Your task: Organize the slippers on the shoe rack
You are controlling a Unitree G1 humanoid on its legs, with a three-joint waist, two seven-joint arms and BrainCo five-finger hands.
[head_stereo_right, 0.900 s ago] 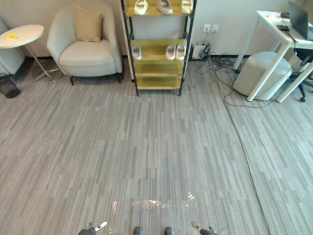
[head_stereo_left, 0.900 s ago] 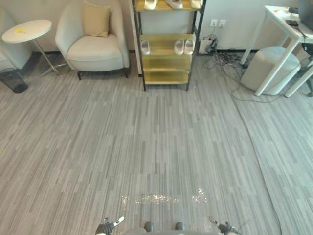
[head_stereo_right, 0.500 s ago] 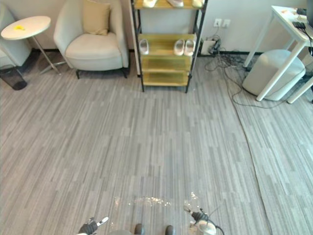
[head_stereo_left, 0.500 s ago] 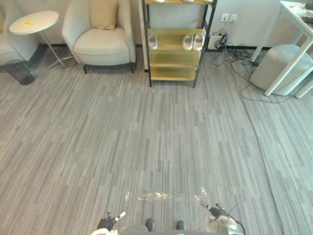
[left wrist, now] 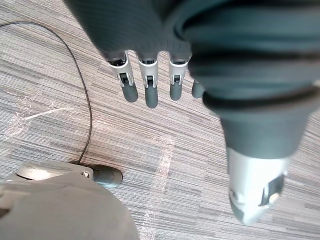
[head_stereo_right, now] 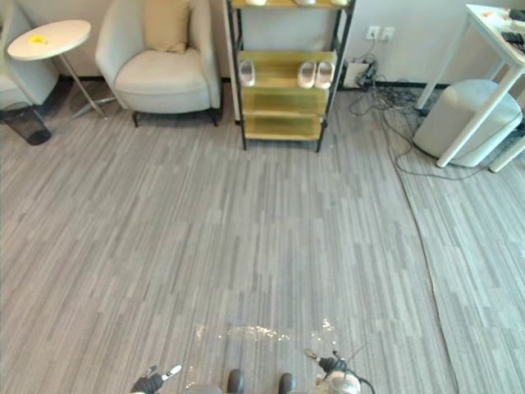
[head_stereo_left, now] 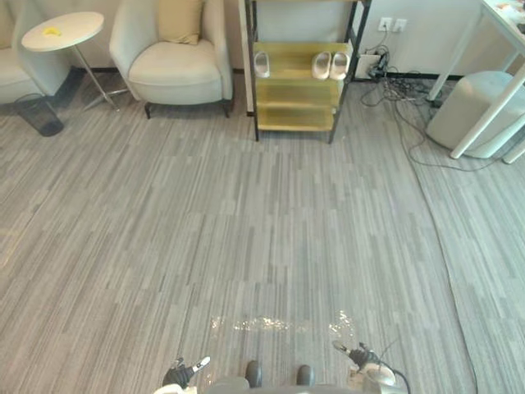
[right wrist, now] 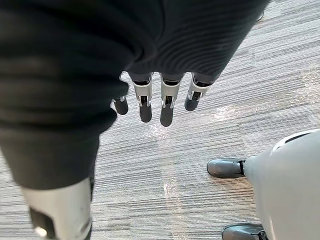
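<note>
Fingers of left hand and right hand straight, apart, empty, above floor; slippers, likely light, soft, graspable at heel rim, on shoe rack, upper centre.

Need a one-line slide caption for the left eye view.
Shoe rack holding three slippers far across the floor; left hand and right hand open, empty.
</note>
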